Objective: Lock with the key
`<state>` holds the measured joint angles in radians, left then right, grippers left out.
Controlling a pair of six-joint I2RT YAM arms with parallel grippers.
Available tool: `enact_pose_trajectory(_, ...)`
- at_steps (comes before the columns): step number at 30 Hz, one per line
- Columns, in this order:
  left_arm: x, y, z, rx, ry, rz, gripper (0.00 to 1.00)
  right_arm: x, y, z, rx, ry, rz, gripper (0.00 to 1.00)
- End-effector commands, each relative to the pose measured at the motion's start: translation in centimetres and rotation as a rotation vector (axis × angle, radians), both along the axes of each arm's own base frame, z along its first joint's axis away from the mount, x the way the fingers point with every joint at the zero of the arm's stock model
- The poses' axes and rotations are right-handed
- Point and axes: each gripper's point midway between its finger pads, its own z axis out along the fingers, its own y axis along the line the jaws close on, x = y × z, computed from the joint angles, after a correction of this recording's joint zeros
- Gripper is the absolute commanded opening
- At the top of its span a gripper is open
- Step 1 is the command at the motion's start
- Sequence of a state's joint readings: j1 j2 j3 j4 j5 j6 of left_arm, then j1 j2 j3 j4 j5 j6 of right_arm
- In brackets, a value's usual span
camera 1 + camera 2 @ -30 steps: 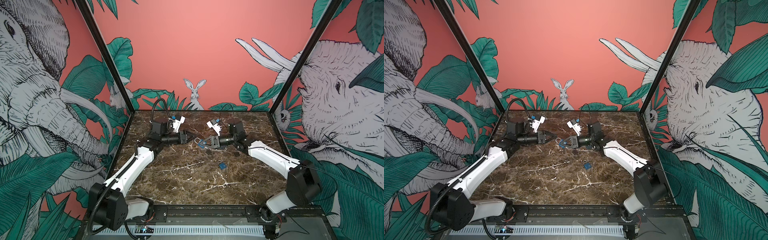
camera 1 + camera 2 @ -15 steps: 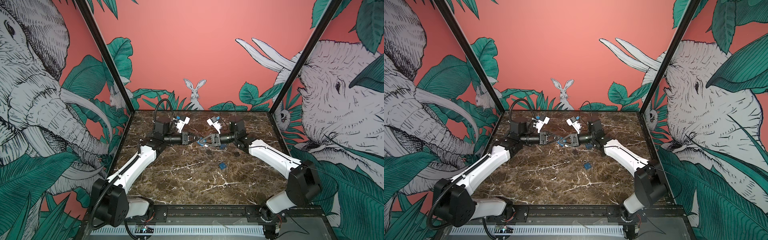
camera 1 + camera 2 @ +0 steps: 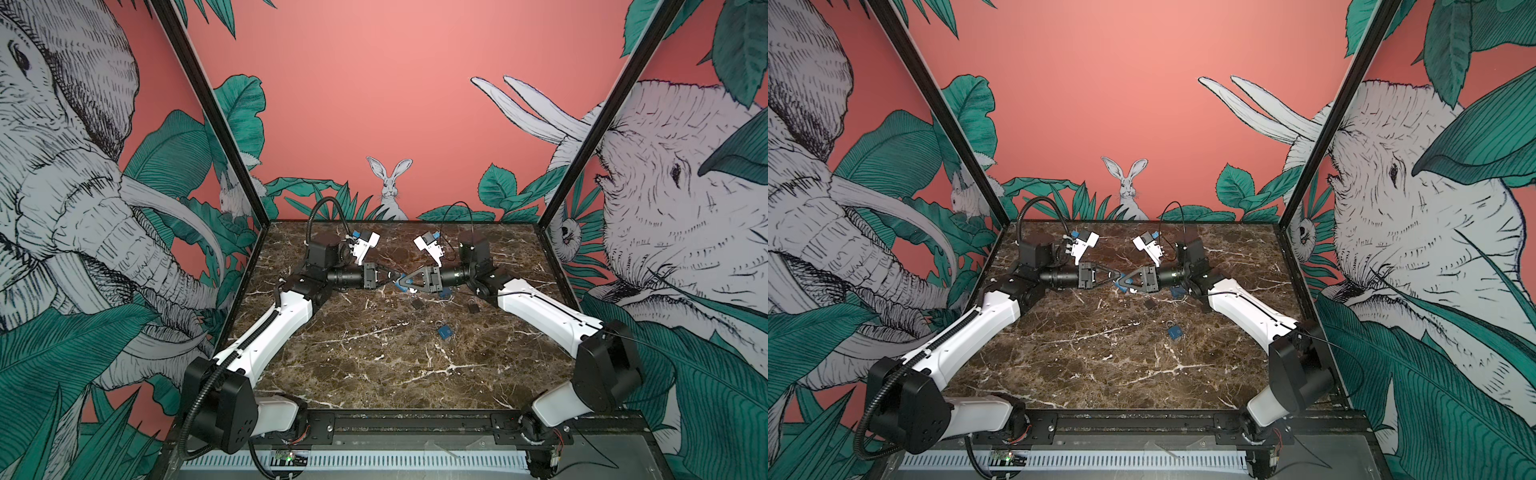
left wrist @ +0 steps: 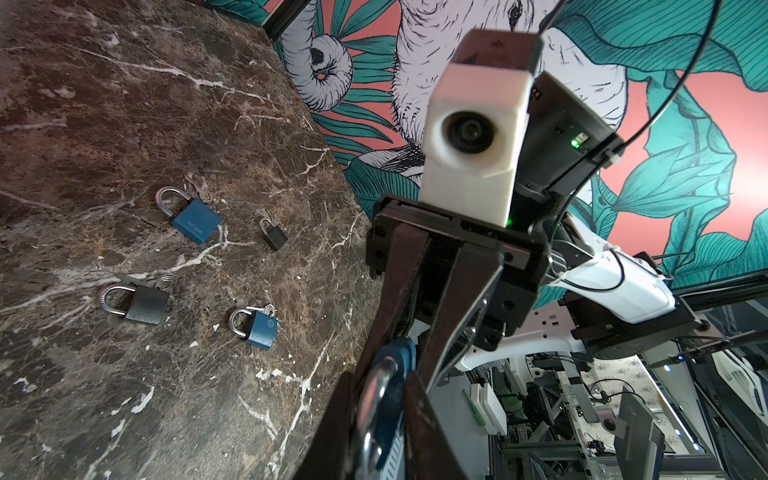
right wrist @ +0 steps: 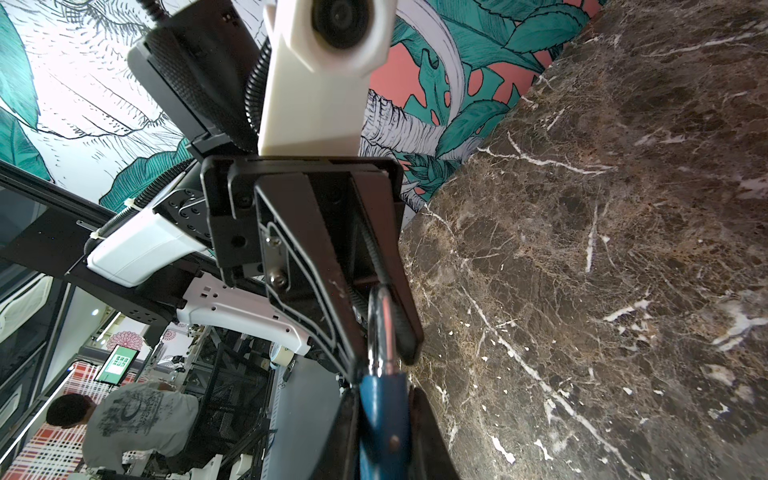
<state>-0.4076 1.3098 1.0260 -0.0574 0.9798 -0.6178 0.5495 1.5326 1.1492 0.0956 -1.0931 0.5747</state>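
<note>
A blue padlock (image 3: pixel 400 285) (image 3: pixel 1122 285) hangs in the air above the back middle of the marble table, between my two grippers, which meet tip to tip. My right gripper (image 3: pixel 404 284) (image 5: pixel 384 399) is shut on the padlock's blue body (image 5: pixel 382 419). My left gripper (image 3: pixel 394 277) (image 4: pixel 380 388) is shut on its silver shackle (image 4: pixel 376 399) (image 5: pixel 380 316). No key shows at the held padlock. Small keys (image 4: pixel 266 309) lie at the padlocks on the table.
Several other padlocks lie on the table under and right of the grippers: a large blue one (image 4: pixel 193 218) (image 3: pixel 444 331), a small black one (image 4: pixel 274 235), a black one (image 4: pixel 137 303) (image 3: pixel 417 303) and a small blue one (image 4: pixel 257 328). Cage posts and printed walls bound the table.
My left gripper moved right to the padlock in my right gripper and shut on its shackle. The right gripper lifted the padlock slightly and kept its grip.
</note>
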Motion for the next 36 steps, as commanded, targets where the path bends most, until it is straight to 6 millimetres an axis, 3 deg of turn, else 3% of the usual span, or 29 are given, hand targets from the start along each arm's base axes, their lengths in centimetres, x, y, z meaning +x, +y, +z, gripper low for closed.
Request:
enact_pose_trajectory(1,-0.3,-0.1,-0.8,0.023,0.015,0.018,0.00,0.9,0.8,2.7,0.057,-0.091,-0.038,0.00)
enact_pose_trajectory(3,-0.2,-0.1,-0.9,0.028,0.014,0.026,0.00,1.0,0.7,2.9,0.069,-0.090,-0.041,0.00)
enact_pose_trajectory(6,0.3,0.3,-0.9,0.034,0.008,0.060,0.12,0.9,0.7,3.1,0.080,-0.083,-0.031,0.00)
enact_pose_trajectory(14,0.9,0.7,0.3,-0.024,0.009,0.081,0.12,0.5,0.6,3.1,0.085,-0.083,-0.015,0.00)
enact_pose_trajectory(26,1.3,0.9,0.5,-0.046,0.020,0.098,0.26,0.3,0.6,3.2,0.094,-0.080,-0.007,0.00)
enact_pose_trajectory(36,1.5,1.6,0.5,-0.057,0.024,0.125,0.26,0.2,0.5,3.4,0.098,-0.086,-0.007,0.00)
